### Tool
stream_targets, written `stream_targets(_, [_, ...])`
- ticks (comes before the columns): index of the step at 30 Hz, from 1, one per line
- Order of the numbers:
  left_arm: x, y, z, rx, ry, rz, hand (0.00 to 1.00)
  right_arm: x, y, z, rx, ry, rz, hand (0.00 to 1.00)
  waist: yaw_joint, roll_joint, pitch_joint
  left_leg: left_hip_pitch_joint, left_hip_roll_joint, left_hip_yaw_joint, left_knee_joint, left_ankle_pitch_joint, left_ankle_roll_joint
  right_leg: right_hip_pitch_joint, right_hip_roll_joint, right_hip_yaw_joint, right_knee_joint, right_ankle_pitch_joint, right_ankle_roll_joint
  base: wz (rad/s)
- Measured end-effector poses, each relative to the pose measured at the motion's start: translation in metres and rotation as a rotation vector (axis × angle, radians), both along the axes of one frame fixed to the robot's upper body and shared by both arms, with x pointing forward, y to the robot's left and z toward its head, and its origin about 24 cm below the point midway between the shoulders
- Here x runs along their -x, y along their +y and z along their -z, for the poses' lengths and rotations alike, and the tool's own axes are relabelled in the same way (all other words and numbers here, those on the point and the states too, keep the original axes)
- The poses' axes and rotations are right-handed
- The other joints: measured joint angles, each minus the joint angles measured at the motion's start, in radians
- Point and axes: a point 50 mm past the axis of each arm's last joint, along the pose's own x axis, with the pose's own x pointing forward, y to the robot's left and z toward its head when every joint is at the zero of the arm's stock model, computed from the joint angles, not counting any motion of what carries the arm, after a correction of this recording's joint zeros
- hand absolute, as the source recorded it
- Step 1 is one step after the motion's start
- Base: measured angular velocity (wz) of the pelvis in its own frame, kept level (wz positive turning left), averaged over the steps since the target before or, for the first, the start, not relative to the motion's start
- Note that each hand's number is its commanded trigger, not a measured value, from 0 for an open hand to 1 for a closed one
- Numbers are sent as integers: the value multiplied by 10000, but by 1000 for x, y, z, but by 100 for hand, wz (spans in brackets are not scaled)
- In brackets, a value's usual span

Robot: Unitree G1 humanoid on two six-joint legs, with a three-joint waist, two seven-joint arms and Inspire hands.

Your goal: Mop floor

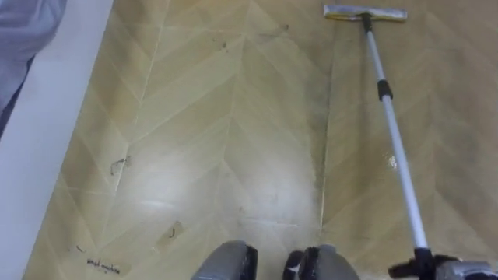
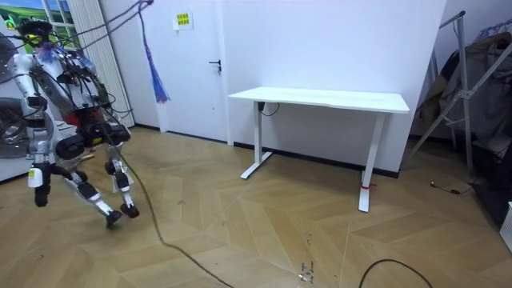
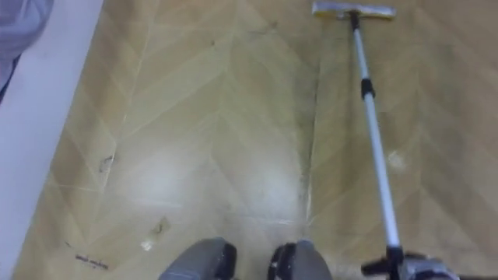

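a mop [image 1: 394, 136] stretches across the wood floor [image 1: 218, 140], its flat head [image 1: 366, 13] far ahead. its pole slants back to the right hand [image 1: 459, 270]; cannot tell whether the fingers grip it. likely light and stiff; best held near the handle's end.

Looking steeply down from the head, close over the pale herringbone wood floor [image 1: 194, 155], facing forward along the long silver-poled flat mop [image 1: 393, 140] towards its head at the top edge. Same patch again from the right eye, nudged a touch sideways: same pole, same white strip [image 1: 39, 155] down the left edge. Over to the room view now: standing well off, roughly level, facing the plain white wall [image 2: 320, 40] and the white rectangular two-legged desk [image 2: 320, 100], catching the robot far at the room view's left. Sharing with the eye views just that wood floor.
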Motion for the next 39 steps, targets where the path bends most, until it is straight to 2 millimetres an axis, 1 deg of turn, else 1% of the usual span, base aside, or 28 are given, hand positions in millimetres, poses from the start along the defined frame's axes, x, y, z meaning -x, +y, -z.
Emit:
stream_targets(1, [2, -2, 1, 138, 62, 47, 0, -7, 3, -3, -179, -375, -4, 100, 58, -1, 40, -312, 242, -6, -439, -500, 287, 250, 62, 7, -5, -166, 57, 30])
stream_targets(2, [4, -3, 1, 172, 106, 31, 0, -8, 4, -3, -295, -468, 57, 100, 61, -10, 43, -370, 308, -17, -980, -783, 298, 392, 42, 20, -34, -261, 106, 35])
stream_targets(3, [5, -5, 1, 276, 115, 99, 0, -3, 4, 0, -494, -381, 195, 100, 69, 9, 44, -336, 410, -19, -2642, -1188, 260, 709, 30, 61, -217, -404, 265, 34])
stream_targets(4, [6, -5, 1, 346, 112, 297, 0, 10, 4, 9, -631, -170, 379, 100, 68, 89, 48, -99, 523, -10, -4715, -1223, 200, 1130, 31, 55, -579, -499, 417, 31])
stream_targets(5, [6, -6, 1, 373, 131, 432, 0, 19, 3, 14, -666, -13, 492, 100, 46, 146, 43, 17, 562, -13, -5684, -1171, 187, 1336, 29, 54, -751, -562, 525, 38])
stream_targets(6, [4, -5, 1, 405, 129, 599, 0, 42, 0, 25, -713, 424, 766, 100, -76, 219, 31, 187, 570, 280, -6148, -907, 605, 1760, -106, 43, -1052, -701, 780, 62])
stream_targets(7, [2, -6, 2, 501, 108, 616, 0, 71, -5, 36, -706, 1040, 1102, 100, -281, 400, -41, 504, 411, 470, -6291, -1068, 1001, 2206, -164, 173, -1393, -758, 1016, 66])
stream_targets(8, [0, -6, 2, 477, 74, 704, 0, 86, -7, 41, -670, 1414, 1240, 100, -320, 412, -45, 688, 276, 548, -6362, -1147, 1193, 2357, -219, 361, -1421, -775, 1098, 57])
stream_targets(9, [-2, -8, 2, 440, 81, 911, 0, 118, -11, 48, -543, 2288, 1520, 100, -439, 510, -69, 1074, -2, 633, -6400, -1376, 1462, 2580, -332, 568, -1290, -726, 1217, 30])
stream_targets(10, [-1, -9, 3, 461, 68, 931, 0, 149, -15, 54, -317, 3176, 1730, 100, -525, 651, -147, 1441, -190, 731, -6397, -1657, 1595, 2698, -490, 790, -895, -505, 1592, 17])
stream_targets(11, [0, -10, 4, 470, 83, 909, 0, 163, -16, 56, -211, 3580, 1771, 100, -530, 705, -189, 1619, -282, 759, -6392, -1791, 1639, 2689, -583, 891, -607, -321, 1702, 0])
stream_targets(12, [2, -11, 5, 501, 126, 761, 0, 184, -14, 59, -105, 4115, 1848, 100, -620, 805, -243, 1927, -385, 826, -6387, -1996, 1724, 2652, -698, 1036, -53, 127, 1783, -4])
stream_targets(13, [1, -11, 5, 486, 142, 719, 0, 197, -7, 63, -112, 4495, 1831, 100, -875, 879, -256, 2225, -467, 760, -6398, -2156, 1782, 2622, -764, 1140, 426, 603, 1770, -4])
stream_targets(15, [-2, -11, 6, 465, 112, 730, 0, 204, 8, 70, -275, 4730, 1722, 100, -1078, 990, -229, 2610, -503, 464, -6491, -2394, 1729, 2369, -643, 1367, 1082, 1071, 1749, -21])
stream_targets(17, [-10, -17, 7, 531, -10, 774, 0, 197, 20, 74, -407, 4627, 1599, 100, -1138, 1133, -162, 2917, -390, 410, -6810, -2401, 1668, 1781, -357, 1557, 847, 1009, 1732, -37])
stream_targets(20, [-9, -22, 9, 602, 173, 829, 0, 189, 32, 78, -521, 4547, 1519, 100, -1328, 1204, -181, 3579, -362, 427, -7677, -2156, 1528, 1270, 20, 1627, -1519, 1104, 1646, -7])
stream_targets(21, [-5, -21, 9, 563, 374, 805, 0, 186, 36, 79, -593, 4589, 1559, 100, -1332, 1050, -143, 3866, -390, 442, -7947, -2108, 1445, 1440, 75, 1594, -2931, 1714, 1445, 10])
stream_targets(22, [-3, -23, 10, 608, 587, 738, 0, 180, 35, 77, -592, 4514, 1683, 100, -1308, 1063, -146, 4087, -346, 281, -8119, -2074, 1316, 1709, 172, 1429, -3298, 2142, 1203, 4])
stream_targets(23, [-2, -23, 11, 638, 645, 723, 0, 173, 34, 76, -577, 4410, 1713, 100, -1263, 1122, -178, 4154, -246, 240, -8201, -2059, 1255, 1854, 270, 1309, -3533, 2236, 1112, 0])
stream_targets(24, [-3, -22, 11, 621, 723, 699, 0, 158, 34, 74, -580, 4205, 1590, 100, -1222, 1141, -177, 4325, -78, 176, -8373, -1994, 1124, 2148, 436, 1137, -3945, 2389, 988, -4])
stream_targets(27, [-16, -17, 9, 491, 594, 761, 0, 116, 32, 65, -930, 3311, 1367, 100, -1091, 897, -33, 4833, -10, 18, -8683, -1879, 908, 2686, 561, 980, -4250, 2404, 779, 8])
stream_targets(28, [-21, -15, 7, 472, 441, 803, 0, 99, 29, 59, -1020, 2856, 1208, 100, -1028, 758, 33, 4999, 92, 28, -8791, -1846, 832, 2853, 599, 927, -4332, 2392, 715, 10])
stream_targets(30, [-22, -12, 7, 508, 356, 753, 0, 76, 21, 48, -1059, 2290, 975, 100, -1002, 635, 38, 5257, 114, -20, -8891, -1828, 743, 3195, 656, 714, -4526, 2402, 638, 16])
stream_targets(32, [-18, -5, 6, 363, 425, 726, 0, 78, 16, 46, -1072, 2459, 918, 100, -838, 460, -2, 5703, 266, -65, -9150, -1813, 628, 3693, 780, 619, -4866, 2442, 554, 9])
stream_targets(34, [-2, 6, 5, 136, 759, 466, 0, 93, 16, 51, -1249, 2941, 753, 100, -703, 250, -136, 6470, 331, -133, -9739, -1721, 478, 4486, 972, 583, -5546, 2562, 481, -2])
stream_targets(36, [8, 8, 6, 130, 1010, 278, 0, 100, 16, 53, -1325, 3161, 539, 100, -714, 261, -178, 6953, 434, -138, -10064, -1687, 424, 5076, 1126, 556, -6076, 2703, 453, 0])
stream_targets(37, [12, 8, 6, 134, 1154, 215, 0, 107, 16, 56, -1381, 3317, 541, 100, -824, 264, -185, 7262, 451, -202, -10237, -1654, 379, 5417, 1186, 519, -6352, 2746, 449, 5])
stream_targets(39, [16, 9, 6, 119, 1188, 59, 0, 125, 17, 61, -1489, 3584, 605, 100, -826, 259, -194, 7778, 466, -282, -10602, -1586, 328, 6004, 1265, 504, -6852, 2824, 453, 14])
